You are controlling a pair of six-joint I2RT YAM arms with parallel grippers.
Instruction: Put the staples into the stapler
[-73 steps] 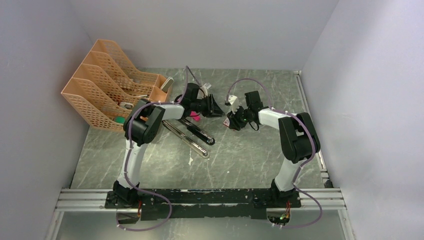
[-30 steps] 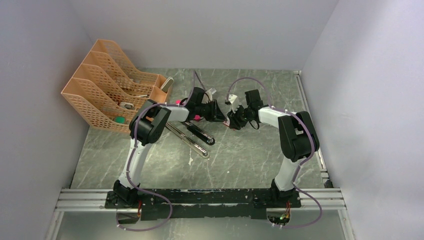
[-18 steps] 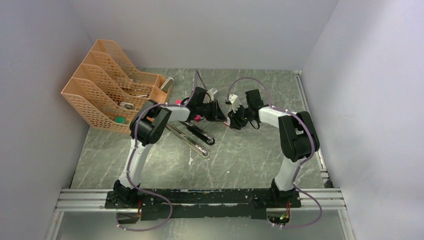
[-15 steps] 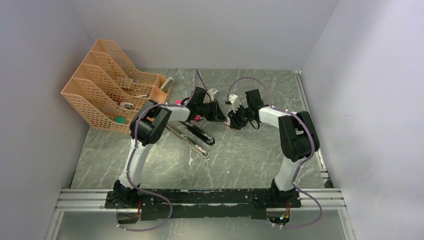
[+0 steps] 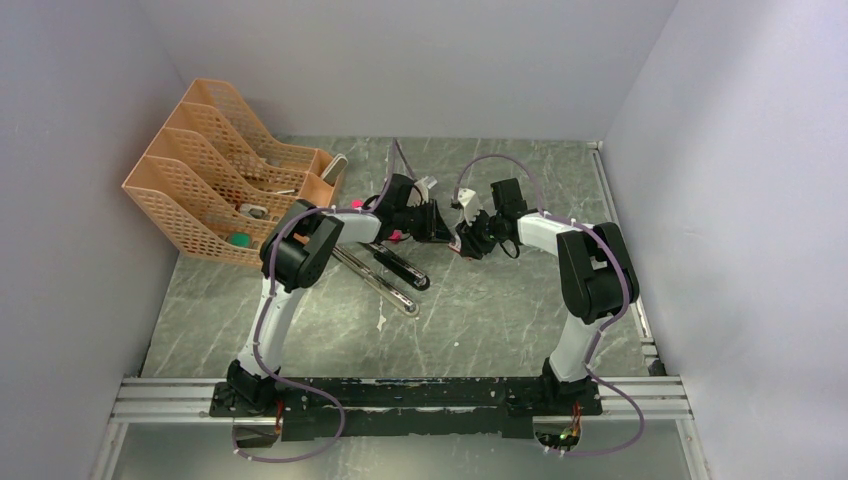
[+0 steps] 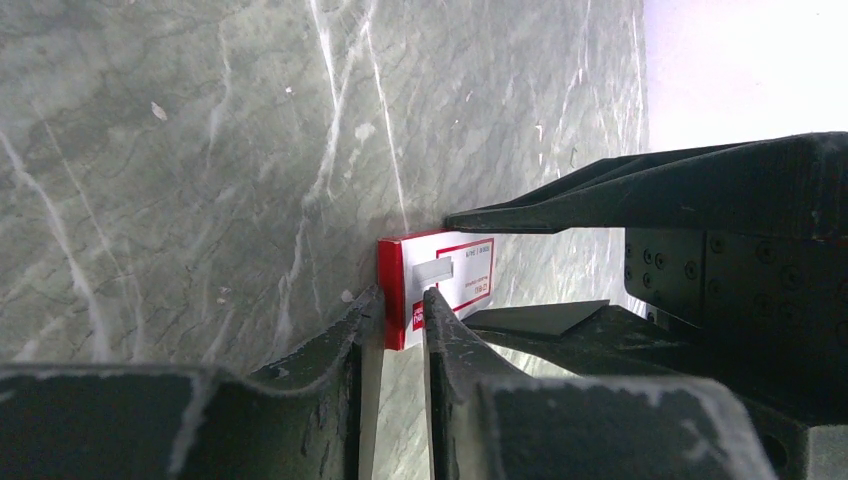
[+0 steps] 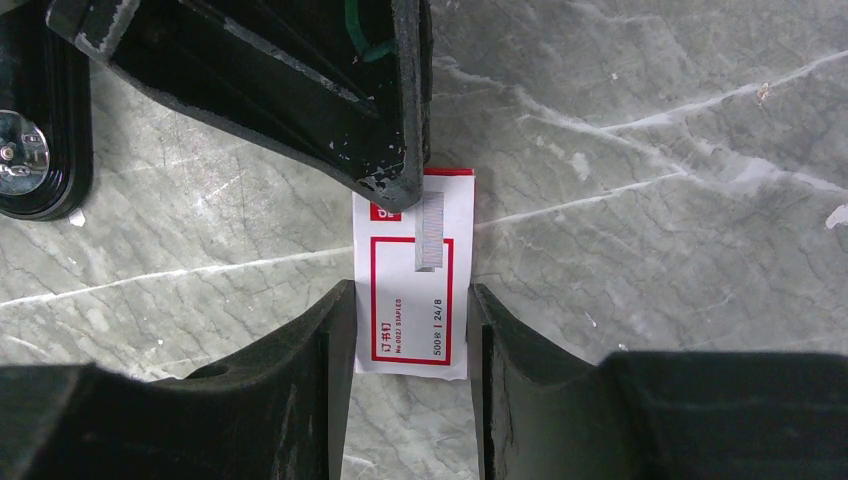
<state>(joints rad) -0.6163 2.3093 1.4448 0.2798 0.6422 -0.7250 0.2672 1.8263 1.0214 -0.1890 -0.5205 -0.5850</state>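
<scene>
The staple box (image 7: 411,320), small and white with red print, lies flat on the table. My right gripper (image 7: 411,290) is shut on its two long sides. My left gripper (image 6: 400,292) comes from the opposite side with its jaws closed narrowly on the box's red end (image 6: 392,300); it also shows in the right wrist view (image 7: 395,190). A small silvery strip (image 7: 430,232) shows on the box top; I cannot tell whether it is loose staples or print. The black stapler (image 5: 398,268) lies opened flat left of the grippers, with its silver rail (image 5: 378,282) exposed.
An orange file rack (image 5: 225,180) holding small items stands at the back left. A pink plastic piece (image 5: 392,236) lies under the left wrist. One end of the stapler with a silver rivet (image 7: 30,150) lies near the box. Small white scraps (image 5: 381,322) lie on the table.
My left gripper has moved slightly right and down from just left of the box to its end and closed in on it. My right gripper has stayed on the box.
</scene>
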